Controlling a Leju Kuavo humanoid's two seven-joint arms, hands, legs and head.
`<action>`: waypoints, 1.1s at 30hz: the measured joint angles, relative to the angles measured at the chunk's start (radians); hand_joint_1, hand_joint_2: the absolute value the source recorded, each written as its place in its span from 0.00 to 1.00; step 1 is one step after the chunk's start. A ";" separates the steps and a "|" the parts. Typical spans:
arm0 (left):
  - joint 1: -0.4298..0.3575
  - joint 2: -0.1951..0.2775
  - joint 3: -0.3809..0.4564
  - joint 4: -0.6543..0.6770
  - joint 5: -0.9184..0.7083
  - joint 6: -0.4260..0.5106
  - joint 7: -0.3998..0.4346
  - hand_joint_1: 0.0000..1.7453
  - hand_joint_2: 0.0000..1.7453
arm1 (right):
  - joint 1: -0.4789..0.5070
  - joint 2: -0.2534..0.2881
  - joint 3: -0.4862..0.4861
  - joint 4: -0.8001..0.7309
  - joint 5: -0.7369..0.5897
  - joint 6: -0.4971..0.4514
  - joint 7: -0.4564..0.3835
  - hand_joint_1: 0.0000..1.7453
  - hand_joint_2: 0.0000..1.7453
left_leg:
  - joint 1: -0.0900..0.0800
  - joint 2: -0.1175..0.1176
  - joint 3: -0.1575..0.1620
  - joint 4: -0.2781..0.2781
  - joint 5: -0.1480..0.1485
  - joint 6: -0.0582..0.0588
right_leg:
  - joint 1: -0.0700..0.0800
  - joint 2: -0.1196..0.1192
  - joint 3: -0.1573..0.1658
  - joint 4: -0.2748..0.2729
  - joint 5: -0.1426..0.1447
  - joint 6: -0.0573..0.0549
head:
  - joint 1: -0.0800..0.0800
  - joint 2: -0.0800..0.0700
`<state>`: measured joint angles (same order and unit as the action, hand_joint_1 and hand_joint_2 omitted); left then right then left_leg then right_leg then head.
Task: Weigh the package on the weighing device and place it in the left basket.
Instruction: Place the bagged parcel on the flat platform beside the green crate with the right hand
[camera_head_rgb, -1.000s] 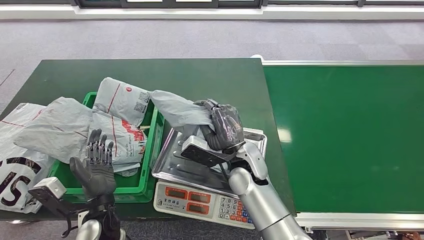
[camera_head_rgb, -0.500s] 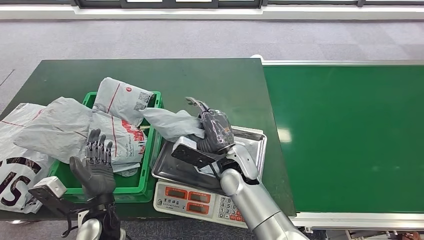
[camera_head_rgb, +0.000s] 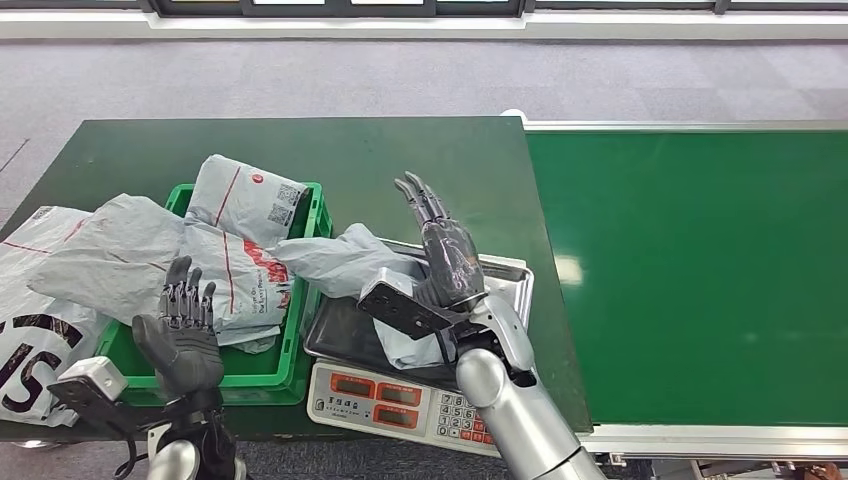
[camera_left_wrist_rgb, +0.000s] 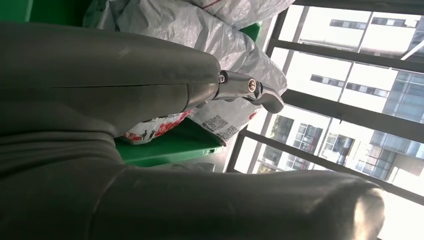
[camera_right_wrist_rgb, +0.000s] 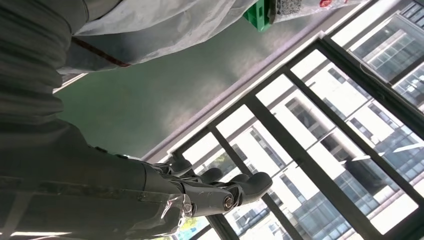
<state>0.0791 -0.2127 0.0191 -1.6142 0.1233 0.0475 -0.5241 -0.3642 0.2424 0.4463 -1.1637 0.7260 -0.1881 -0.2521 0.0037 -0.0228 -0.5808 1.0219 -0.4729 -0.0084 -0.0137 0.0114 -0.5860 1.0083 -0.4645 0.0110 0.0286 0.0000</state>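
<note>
Since a second ago the right hand (camera_head_rgb: 446, 262) has let go of the grey package (camera_head_rgb: 345, 260) and straightened; its fingers (camera_head_rgb: 424, 204) now point up and away, spread apart and holding nothing. That package has dropped lower and lies just left of this hand, its near part on the steel tray (camera_head_rgb: 510, 278) of the weighing device (camera_head_rgb: 395, 393), its far end draped over the rim of the green basket (camera_head_rgb: 306, 325). Beyond it, further left, other grey mailers (camera_head_rgb: 240, 205) fill the basket. Near the basket's front corner the left hand (camera_head_rgb: 180, 335) is raised with its fingers upright and apart, empty, shifted slightly further left than before.
</note>
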 joint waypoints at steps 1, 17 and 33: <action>0.002 0.000 0.000 -0.003 0.000 0.001 0.000 0.00 0.00 | 0.004 -0.004 0.000 -0.010 -0.011 0.016 0.008 0.00 1.00 | 0.000 0.000 0.000 0.000 0.000 0.000 | 0.000 0.000 0.000 0.000 0.000 0.000 | 0.000 0.000; 0.103 0.029 -0.020 -0.164 -0.331 0.044 0.078 0.00 0.00 | 0.151 -0.147 -0.036 -0.316 -0.127 0.181 0.074 0.00 1.00 | 0.000 0.001 0.000 0.000 -0.001 0.000 | 0.000 0.000 -0.001 0.000 0.000 0.000 | 0.000 0.000; 0.033 0.111 -0.147 -0.144 -0.716 0.202 0.195 0.00 0.00 | 0.295 -0.216 -0.094 -0.536 -0.099 0.113 0.034 0.00 1.00 | 0.000 0.000 0.000 0.000 -0.001 0.000 | 0.000 0.000 -0.001 0.000 0.000 0.000 | 0.000 0.000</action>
<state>0.1120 -0.1020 -0.1279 -1.7577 -0.5929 0.2498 -0.3288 -0.0688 0.0266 0.3521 -1.6996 0.6272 -0.0748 -0.2185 0.0033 -0.0224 -0.5808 1.0220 -0.4736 -0.0088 -0.0139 0.0112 -0.5873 1.0079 -0.4649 0.0108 0.0285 0.0000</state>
